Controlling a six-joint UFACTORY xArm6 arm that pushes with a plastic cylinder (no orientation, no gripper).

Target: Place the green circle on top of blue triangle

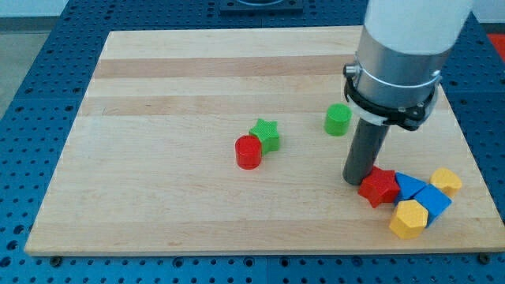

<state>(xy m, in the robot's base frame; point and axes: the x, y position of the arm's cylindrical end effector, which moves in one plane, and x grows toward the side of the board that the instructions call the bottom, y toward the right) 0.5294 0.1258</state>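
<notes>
The green circle, a short cylinder, stands right of the board's middle. The blue triangle lies at the lower right, wedged between a red star and a blue cube. My tip rests on the board just left of the red star, touching or almost touching it. The tip is below and slightly right of the green circle, with a clear gap between them. The rod and arm body hide part of the board behind them.
A red cylinder and a green star touch each other near the board's middle. A yellow hexagon block and another yellow block sit by the blue cube, near the board's right edge.
</notes>
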